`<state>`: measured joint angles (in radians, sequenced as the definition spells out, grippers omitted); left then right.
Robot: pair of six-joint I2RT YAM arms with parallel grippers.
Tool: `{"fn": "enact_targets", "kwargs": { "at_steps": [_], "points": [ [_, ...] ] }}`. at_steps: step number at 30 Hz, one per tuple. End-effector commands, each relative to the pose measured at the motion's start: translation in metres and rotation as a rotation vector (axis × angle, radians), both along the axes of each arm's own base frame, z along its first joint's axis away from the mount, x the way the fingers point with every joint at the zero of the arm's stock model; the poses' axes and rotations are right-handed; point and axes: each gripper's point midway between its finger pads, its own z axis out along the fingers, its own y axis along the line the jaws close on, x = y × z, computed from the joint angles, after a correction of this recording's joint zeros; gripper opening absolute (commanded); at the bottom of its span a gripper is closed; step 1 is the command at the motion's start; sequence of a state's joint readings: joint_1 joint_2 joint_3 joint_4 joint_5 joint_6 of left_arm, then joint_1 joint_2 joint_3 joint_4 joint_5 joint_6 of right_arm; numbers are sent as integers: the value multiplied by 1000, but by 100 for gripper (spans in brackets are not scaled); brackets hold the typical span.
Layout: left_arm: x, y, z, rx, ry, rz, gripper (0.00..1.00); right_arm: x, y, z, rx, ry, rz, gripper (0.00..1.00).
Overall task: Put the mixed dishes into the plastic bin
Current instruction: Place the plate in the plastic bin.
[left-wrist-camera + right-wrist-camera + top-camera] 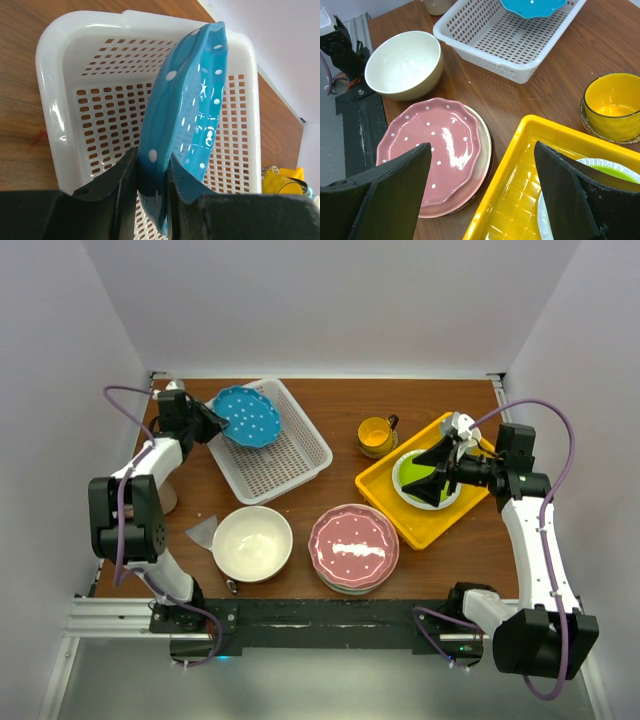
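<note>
My left gripper [212, 424] is shut on the rim of the blue white-dotted plate [248, 416] and holds it nearly flat over the white plastic bin [300, 462]; the plate [187, 115] is between my fingers [115, 185] above the bin's perforated floor [102, 120]. My right gripper [425, 475] is open and empty over the yellow tray. The pink dotted plate [353, 544] lies on a cream-pink plate at front centre [432, 145]. The large cream bowl [252, 543] stands at front left [402, 62]. The yellow mug [376, 435] stands behind the tray [612, 105].
A flat yellow tray [385, 502] at right holds the lime-green white-rimmed plate [405, 472]. A pale cup [168, 496] stands by the left arm. A clear scrap [203, 532] lies left of the cream bowl. The yellow mug rests on a coaster [590, 127].
</note>
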<state>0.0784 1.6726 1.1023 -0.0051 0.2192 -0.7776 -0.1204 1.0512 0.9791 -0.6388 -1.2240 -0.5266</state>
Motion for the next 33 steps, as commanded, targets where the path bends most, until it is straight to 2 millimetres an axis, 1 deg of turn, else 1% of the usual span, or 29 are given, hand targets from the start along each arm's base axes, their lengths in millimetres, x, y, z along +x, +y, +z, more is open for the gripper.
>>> {"fn": "enact_targets", "kwargs": {
  "at_steps": [1, 5, 6, 7, 9, 13, 14, 17, 18, 21, 23, 24, 25, 29, 30, 31, 33],
  "points": [
    [31, -11, 64, -2, -200, -42, 0, -3, 1, 10, 22, -37, 18, 88],
    [33, -16, 56, -6, -181, -53, 0, -3, 1, 10, 23, -37, 17, 88],
    [35, -17, 56, -6, -182, -57, 0, -3, 1, 10, 23, -37, 17, 88],
    [37, -18, 49, -5, -162, -59, 0, -3, 1, 10, 23, -36, 17, 88],
    [40, -21, 42, -6, -147, -69, 0, -3, 1, 10, 22, -40, 18, 88],
    [42, -23, 34, -8, -126, -70, 0, -3, 1, 10, 21, -39, 15, 88],
    [41, -22, 32, -4, -120, -71, 2, -3, 0, 10, 22, -41, 14, 88],
    [42, -21, 25, 5, -98, -68, 13, -3, 0, 11, 23, -41, 14, 88],
    [42, -21, 24, 7, -96, -68, 21, -3, 1, 11, 23, -42, 16, 88],
    [42, -20, 16, 14, -65, -70, 31, -4, 1, 10, 24, -38, 17, 88],
    [42, -18, 13, 27, -56, -67, 36, -3, 0, 10, 23, -39, 14, 88],
    [45, -17, 12, 31, -56, -66, 40, -3, 0, 11, 23, -41, 13, 88],
    [39, -17, 4, 35, -15, -70, 42, -3, 0, 11, 24, -41, 13, 88],
    [39, -14, -3, 67, 17, -72, 50, -3, 0, 11, 25, -41, 13, 88],
    [38, -13, -5, 74, 27, -71, 55, -3, 0, 11, 25, -42, 13, 88],
    [38, -12, -7, 80, 34, -70, 58, -4, 0, 11, 25, -39, 13, 88],
    [37, -9, -9, 103, 47, -71, 60, -3, 0, 11, 25, -41, 13, 88]
  ]
}}
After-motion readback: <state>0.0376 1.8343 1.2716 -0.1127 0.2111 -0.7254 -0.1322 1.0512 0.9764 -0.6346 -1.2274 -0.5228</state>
